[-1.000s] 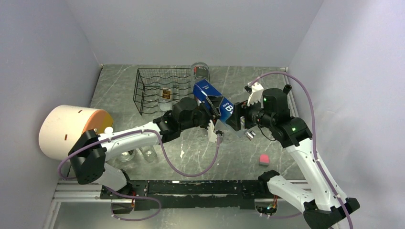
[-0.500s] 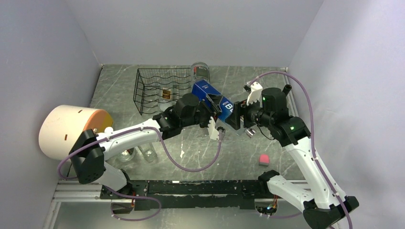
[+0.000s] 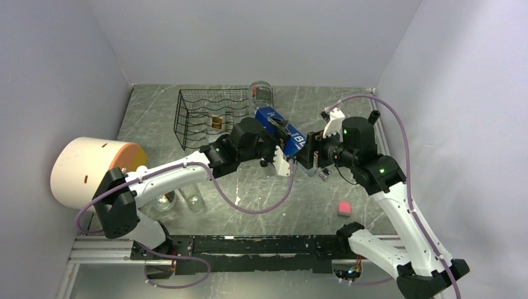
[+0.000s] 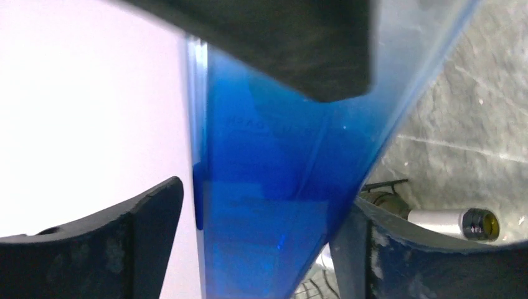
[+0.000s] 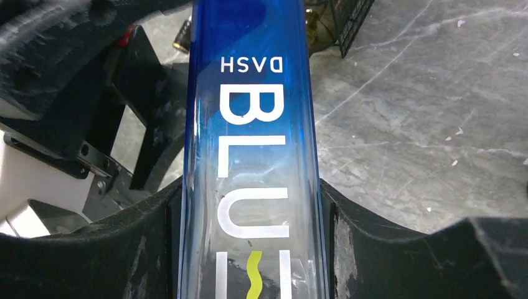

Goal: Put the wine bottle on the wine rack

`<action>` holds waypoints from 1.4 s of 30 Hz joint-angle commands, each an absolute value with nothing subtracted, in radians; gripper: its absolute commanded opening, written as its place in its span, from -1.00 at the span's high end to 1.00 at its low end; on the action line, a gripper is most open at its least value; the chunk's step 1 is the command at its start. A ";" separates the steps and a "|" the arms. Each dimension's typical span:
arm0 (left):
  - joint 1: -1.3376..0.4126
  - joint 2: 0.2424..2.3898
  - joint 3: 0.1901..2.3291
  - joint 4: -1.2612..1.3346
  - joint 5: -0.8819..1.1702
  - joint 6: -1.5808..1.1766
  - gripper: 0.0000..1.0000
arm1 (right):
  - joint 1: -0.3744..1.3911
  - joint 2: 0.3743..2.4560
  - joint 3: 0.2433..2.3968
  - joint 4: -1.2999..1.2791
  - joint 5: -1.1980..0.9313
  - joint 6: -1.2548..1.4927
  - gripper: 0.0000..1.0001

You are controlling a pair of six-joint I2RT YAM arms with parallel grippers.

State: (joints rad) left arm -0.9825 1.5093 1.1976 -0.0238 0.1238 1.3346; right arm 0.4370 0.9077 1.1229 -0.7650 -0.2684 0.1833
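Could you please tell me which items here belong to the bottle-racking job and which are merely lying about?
Job: blue wine bottle, wine rack.
Lying about: glass jar, pink cube, beige drum, small clear bottles.

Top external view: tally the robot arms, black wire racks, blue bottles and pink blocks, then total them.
robot arm: 2, the left arm and the right arm
black wire rack: 1
blue bottle: 1
pink block: 1
total: 5
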 commanded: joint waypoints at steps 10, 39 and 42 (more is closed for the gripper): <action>-0.977 1.285 1.076 0.276 0.093 0.945 -0.95 | 0.433 0.854 1.145 -0.520 -0.156 0.264 1.00; -0.963 1.054 1.234 -0.030 -0.536 0.012 -0.93 | 0.628 0.906 0.921 -0.069 -0.343 0.411 1.00; -0.950 1.088 1.246 -0.061 -0.667 0.030 -0.95 | 0.725 0.962 0.919 -0.037 -0.245 0.398 1.00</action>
